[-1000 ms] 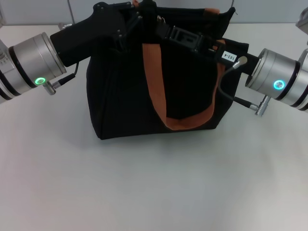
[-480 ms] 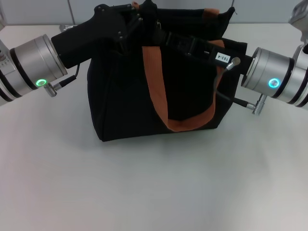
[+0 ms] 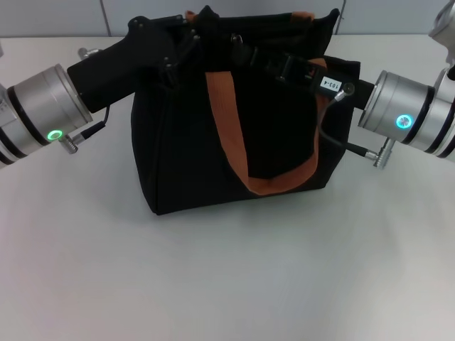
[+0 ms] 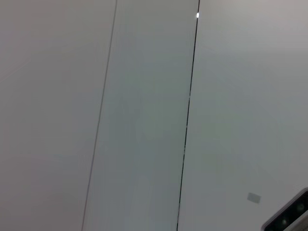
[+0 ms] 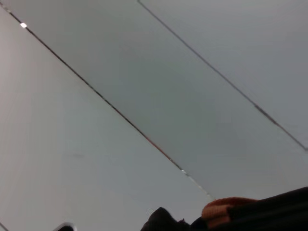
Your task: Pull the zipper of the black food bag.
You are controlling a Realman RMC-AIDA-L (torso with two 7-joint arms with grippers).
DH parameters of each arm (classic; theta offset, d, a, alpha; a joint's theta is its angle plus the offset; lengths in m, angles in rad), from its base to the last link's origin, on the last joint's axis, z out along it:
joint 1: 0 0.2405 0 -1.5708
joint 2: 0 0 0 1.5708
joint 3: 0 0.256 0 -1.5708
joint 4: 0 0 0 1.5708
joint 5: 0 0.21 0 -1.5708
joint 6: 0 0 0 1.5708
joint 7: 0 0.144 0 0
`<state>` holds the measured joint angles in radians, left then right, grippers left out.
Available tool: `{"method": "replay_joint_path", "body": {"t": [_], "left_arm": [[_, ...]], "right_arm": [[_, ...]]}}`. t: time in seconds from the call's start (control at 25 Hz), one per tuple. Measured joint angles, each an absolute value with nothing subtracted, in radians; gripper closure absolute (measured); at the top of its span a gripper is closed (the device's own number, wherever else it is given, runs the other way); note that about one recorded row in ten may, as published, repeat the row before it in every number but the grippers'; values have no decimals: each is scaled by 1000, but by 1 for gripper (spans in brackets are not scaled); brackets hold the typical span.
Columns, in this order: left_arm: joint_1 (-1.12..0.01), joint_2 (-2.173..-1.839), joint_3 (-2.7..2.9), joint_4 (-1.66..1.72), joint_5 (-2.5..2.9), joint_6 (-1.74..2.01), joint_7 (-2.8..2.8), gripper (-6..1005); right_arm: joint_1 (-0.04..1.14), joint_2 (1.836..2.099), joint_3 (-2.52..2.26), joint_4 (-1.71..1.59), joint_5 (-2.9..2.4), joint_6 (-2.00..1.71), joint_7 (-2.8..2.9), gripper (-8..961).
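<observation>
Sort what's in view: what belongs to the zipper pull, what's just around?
In the job:
black food bag, standing upright on the table
zipper, on the bag's top edge
left gripper, at the top edge on the bag's left end
right gripper, reaching in along the top edge from the right

Just around:
table
wall panels behind

in the upper middle of the head view, black on black hides the left gripper (image 3: 202,32) and right gripper (image 3: 245,51) fingertips. the zipper cannot be picked out. frame edges crop both arms.
</observation>
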<state>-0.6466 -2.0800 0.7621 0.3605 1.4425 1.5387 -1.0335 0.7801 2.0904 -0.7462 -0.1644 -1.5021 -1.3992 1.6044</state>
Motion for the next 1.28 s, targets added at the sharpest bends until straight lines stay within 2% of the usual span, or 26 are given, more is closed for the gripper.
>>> {"method": "replay_joint_path", "body": {"t": [0.36,1.08,1.28], "left_arm": [[-630,-2078,761,370,1419,1541,-1034,980],[-626,-2076,760,386,1381,1536,-1025,980],[-633,-2076,759,387,1376,1526,-1025,980]], "right_arm": [[759,2089,-742,-166,-1492,-1368,1610,955],[585,2084,-698,-256,-1421,-1344,1639,954],[555,2084,-637,-253,-1411,-1454,1579,954]]}}
